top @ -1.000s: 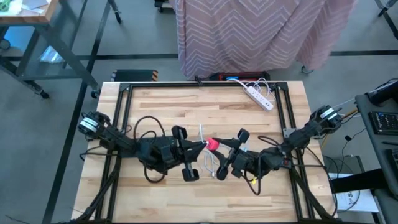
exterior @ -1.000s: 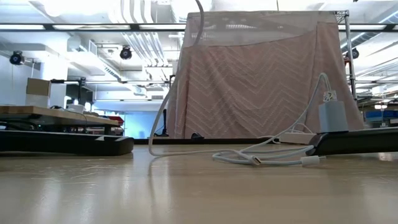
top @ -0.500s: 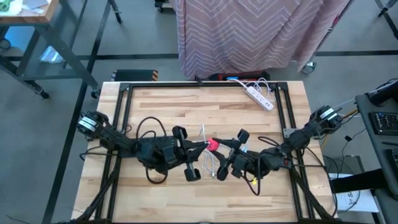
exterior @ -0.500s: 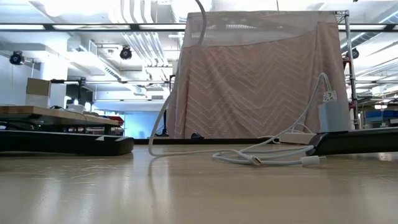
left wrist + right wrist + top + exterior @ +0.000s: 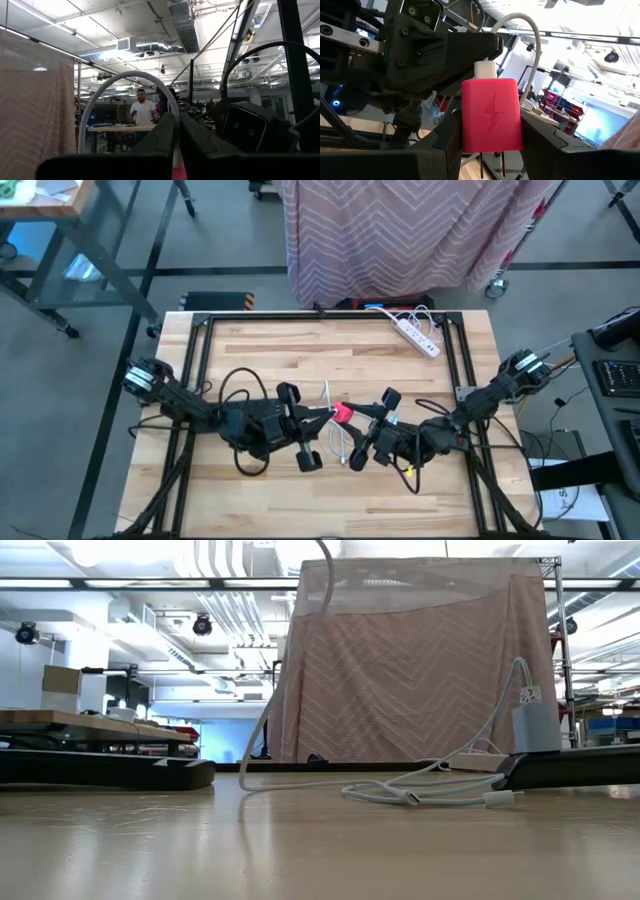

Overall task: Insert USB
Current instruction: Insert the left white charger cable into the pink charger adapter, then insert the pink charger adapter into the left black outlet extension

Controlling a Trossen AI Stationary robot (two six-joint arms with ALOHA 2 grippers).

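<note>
A red charger block (image 5: 491,115) with a lightning mark is held above the table's middle by my right gripper (image 5: 491,137), which is shut on it. A white USB plug (image 5: 485,68) meets the block's top end. My left gripper (image 5: 177,131) is shut on that plug and faces the right one (image 5: 352,418) closely across the block (image 5: 342,413). The white cable (image 5: 125,80) arcs out from the left fingertips, hangs down (image 5: 285,680), and lies coiled on the tabletop (image 5: 420,790). Neither gripper shows in the low view. My left gripper pinches the USB plug between its two fingertips (image 5: 470,47), coming slanting upward from the table's left; the fingers hide the contact itself. The plug's end (image 5: 485,70) is at the charger's top, clear of the table. The cable (image 5: 532,35) loops away slack. My right gripper pinches the red charger by its two narrow sides (image 5: 465,135), one finger (image 5: 445,140) on either side. It comes roughly level from the table's right. The block's marked face is toward the wrist camera, its metal prongs (image 5: 481,172) point back between the fingers, and it is lifted clear.
A white power strip (image 5: 418,337) lies at the table's far right with cords around it. A black frame (image 5: 200,370) borders the wooden top. A pink patterned curtain (image 5: 420,660) hangs behind the far edge. A person (image 5: 143,107) stands far off in the room.
</note>
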